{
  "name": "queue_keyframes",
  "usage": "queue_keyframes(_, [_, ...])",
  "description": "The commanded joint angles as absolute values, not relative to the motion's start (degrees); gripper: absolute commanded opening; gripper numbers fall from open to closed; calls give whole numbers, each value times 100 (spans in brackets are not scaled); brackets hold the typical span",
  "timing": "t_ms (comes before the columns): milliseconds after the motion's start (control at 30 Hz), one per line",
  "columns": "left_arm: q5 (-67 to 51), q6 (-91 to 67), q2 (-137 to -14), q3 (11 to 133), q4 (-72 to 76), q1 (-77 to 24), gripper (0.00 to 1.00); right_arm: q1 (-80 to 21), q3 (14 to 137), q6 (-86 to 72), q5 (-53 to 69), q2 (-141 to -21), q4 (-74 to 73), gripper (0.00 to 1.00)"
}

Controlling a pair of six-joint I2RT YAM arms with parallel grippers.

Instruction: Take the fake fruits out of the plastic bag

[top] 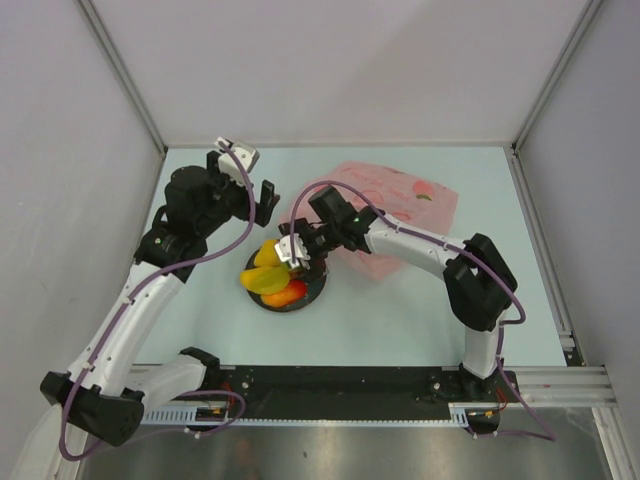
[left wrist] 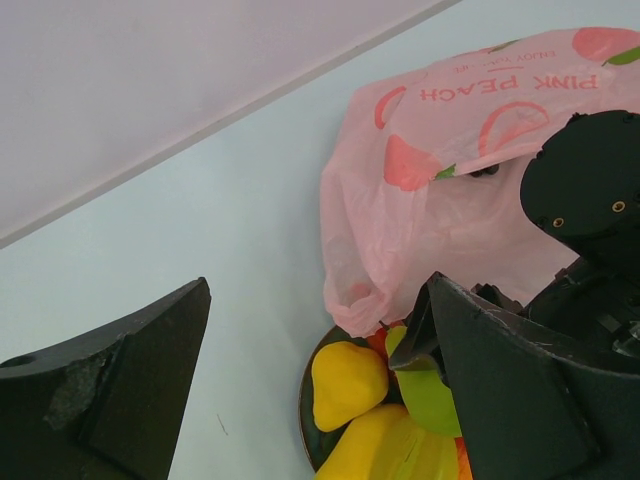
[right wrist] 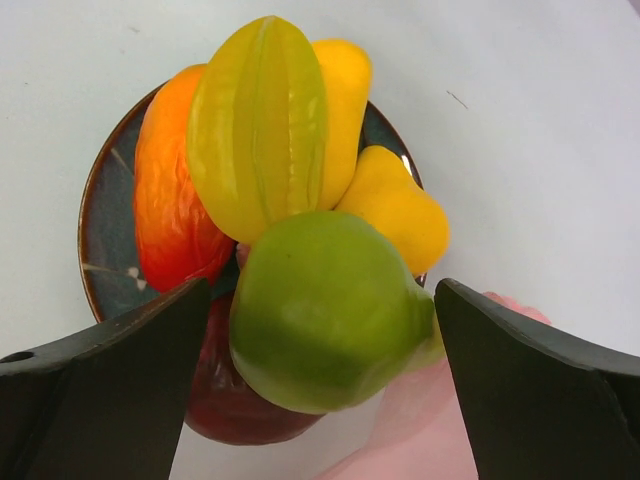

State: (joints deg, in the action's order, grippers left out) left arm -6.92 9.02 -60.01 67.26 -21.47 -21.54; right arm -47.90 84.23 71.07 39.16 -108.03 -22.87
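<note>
- The fake fruits are heaped on a dark blue plate, touching the near edge of the plastic bag, which lies slumped on the table.
- The right gripper hangs over the heap, jaws wide apart, with a green pear between them, apparently unclamped.
- The left gripper is spread wide and empty, near the plate.
- The fruits look light, hard and glossy, so probably slippery; take each across its middle.
- The bag is thin and limp and could snag a finger. Anything inside it is hidden.

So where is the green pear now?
In the right wrist view the green pear sits between the right jaws, on the plate, against the star fruit.
</note>
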Motion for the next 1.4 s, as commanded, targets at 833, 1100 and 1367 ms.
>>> queue_keyframes(833, [-2064,1256,-8153,7354,-2144,-2109,93,-2972,8104,4449,3516,-9263,-3102,87])
queue_keyframes(1100, [-1856,1661,-9807,8490,-2769,-2162,79,-2760,7998,3701,3279,-9255,-3225,84])
queue_keyframes(1367, [-1898,1802,-10854,9658,-2646,-2162,0,-2470,7928,2945,2630,-9474,-3076,82])
